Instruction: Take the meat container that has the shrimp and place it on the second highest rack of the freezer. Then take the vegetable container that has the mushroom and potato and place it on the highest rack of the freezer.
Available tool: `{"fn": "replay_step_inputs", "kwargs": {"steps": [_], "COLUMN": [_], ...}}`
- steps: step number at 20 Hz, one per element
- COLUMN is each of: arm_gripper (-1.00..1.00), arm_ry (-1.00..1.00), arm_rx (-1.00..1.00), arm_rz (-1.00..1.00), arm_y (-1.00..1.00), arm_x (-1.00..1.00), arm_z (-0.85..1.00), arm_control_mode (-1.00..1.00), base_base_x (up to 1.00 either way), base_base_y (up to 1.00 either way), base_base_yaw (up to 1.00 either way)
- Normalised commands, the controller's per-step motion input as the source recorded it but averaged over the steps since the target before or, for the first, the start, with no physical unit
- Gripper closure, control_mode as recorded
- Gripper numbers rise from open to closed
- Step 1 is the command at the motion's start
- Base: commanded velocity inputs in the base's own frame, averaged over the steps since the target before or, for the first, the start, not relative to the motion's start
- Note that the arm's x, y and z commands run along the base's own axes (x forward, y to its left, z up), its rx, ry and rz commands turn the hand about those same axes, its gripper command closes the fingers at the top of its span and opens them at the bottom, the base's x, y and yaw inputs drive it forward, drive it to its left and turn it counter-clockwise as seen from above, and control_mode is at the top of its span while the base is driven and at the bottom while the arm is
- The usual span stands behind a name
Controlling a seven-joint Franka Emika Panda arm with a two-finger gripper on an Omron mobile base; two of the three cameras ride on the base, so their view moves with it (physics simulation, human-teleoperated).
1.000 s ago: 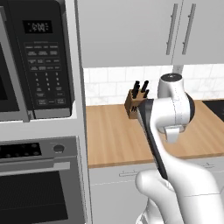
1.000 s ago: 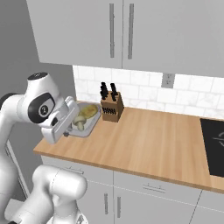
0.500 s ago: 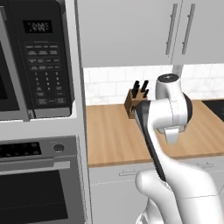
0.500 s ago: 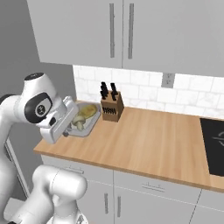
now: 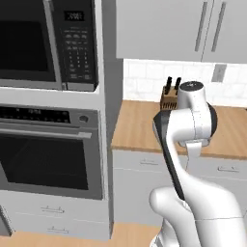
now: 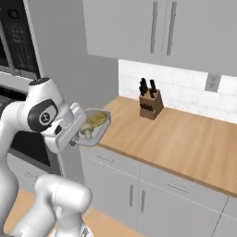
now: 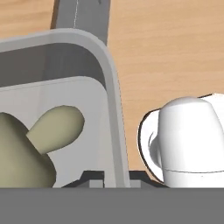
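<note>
We carry the vegetable container (image 6: 94, 128), our hand (image 6: 74, 139) clamped on its rim at three o'clock, keeping it level so the mushroom (image 7: 26, 146) stays put.

Knife block (image 6: 150, 103) on counter (image 6: 185, 139)

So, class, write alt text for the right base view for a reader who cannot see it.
A white robot arm's fingers hold the vegetable container, with a potato and a mushroom, in the air beside the wooden counter. A knife block stands by the tiled wall.
</note>
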Motion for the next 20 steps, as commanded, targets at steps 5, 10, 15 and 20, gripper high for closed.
{"fn": "replay_step_inputs", "kwargs": {"steps": [5,10,15,20], "arm_gripper": [1.00,1.00,1.00,1.00], "arm_ry": [0.00,0.00,0.00,0.00], "arm_rx": [0.00,0.00,0.00,0.00], "arm_rz": [0.00,0.00,0.00,0.00], "arm_y": [0.00,0.00,0.00,0.00], "arm_x": [0.00,0.00,0.00,0.00], "arm_z": [0.00,0.00,0.00,0.00], "arm_control_mode": [1.00,1.00,1.00,1.00], "base_base_x": [-0.27,-0.07,0.03,0.57], "base_base_y": [0.00,0.00,0.15,0.53], "base_base_yaw": [1.00,1.00,0.88,0.50]}}
